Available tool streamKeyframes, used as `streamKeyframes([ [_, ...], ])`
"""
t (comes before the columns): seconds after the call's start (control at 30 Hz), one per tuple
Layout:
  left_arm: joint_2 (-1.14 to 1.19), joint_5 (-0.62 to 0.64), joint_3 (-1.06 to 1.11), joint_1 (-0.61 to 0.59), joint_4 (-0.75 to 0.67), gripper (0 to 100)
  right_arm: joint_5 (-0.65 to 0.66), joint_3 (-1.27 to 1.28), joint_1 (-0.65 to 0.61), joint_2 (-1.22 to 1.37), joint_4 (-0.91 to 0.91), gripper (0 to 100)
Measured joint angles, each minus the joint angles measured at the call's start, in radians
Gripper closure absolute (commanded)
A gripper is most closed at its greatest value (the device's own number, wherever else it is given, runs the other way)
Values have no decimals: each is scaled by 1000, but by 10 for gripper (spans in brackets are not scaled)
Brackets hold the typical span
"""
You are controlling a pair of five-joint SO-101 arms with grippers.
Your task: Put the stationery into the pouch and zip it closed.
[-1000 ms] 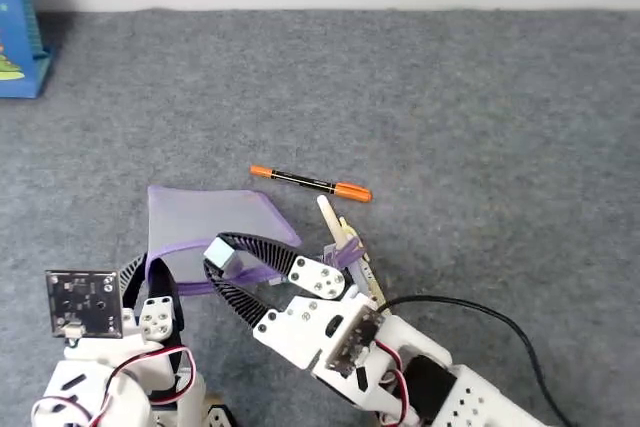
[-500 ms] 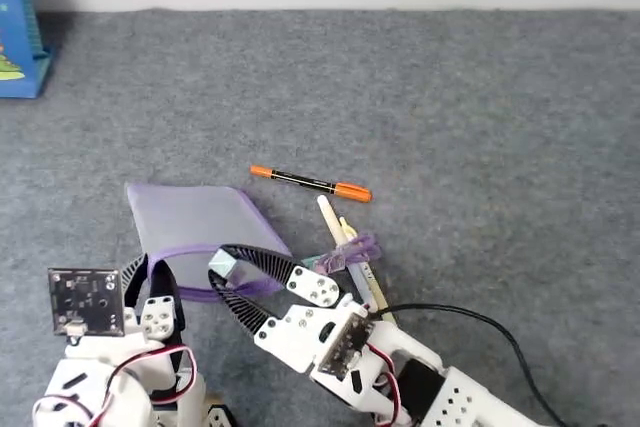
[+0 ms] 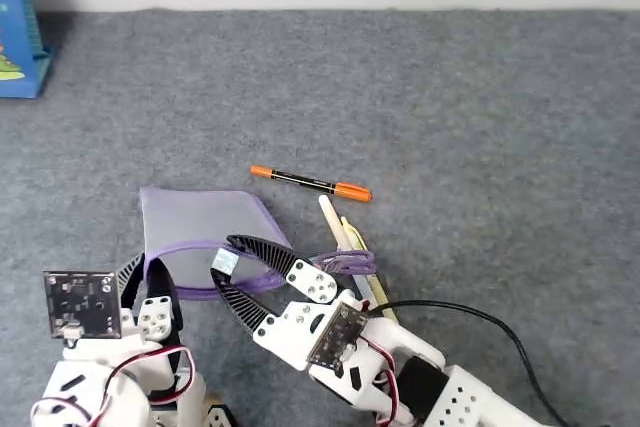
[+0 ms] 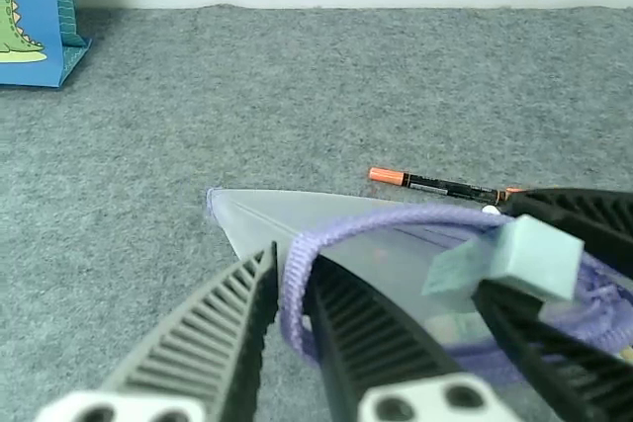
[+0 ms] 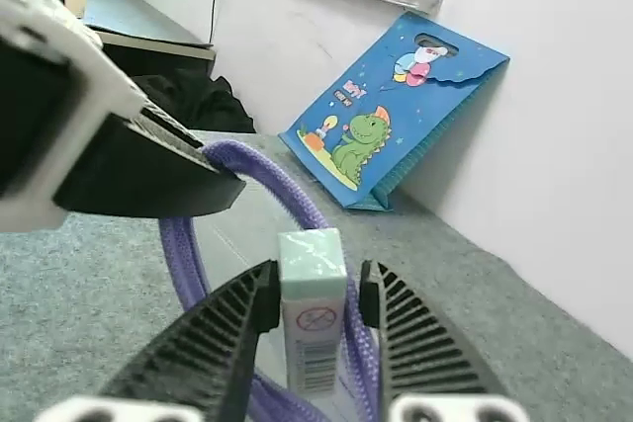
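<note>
Grey counter first. Sitting on it near the arms: one purple pouch, mouth edge caught in the left tool, clenched tight on the purple trim. Can't tell what's inside. One blue gift bag standing off at the far left corner. Right tool letting go of one pale green eraser, right at the pouch's mouth. One orange-capped pen lying just beyond the pouch. Two pale pencils side by side beside the pouch, near the pen's end, with one purple cord looped across them.
</note>
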Motion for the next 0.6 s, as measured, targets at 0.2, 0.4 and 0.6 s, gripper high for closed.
streamKeyframes([
  [0.2, 0, 0, 0, 0, 0, 988, -97, -94, 0, -18, 166, 782],
  [0.4, 0, 0, 0, 0, 0, 988, -155, -180, 23, -143, 341, 781],
  [0.6, 0, 0, 3, 0, 0, 988, -212, -189, 137, -327, 511, 783],
])
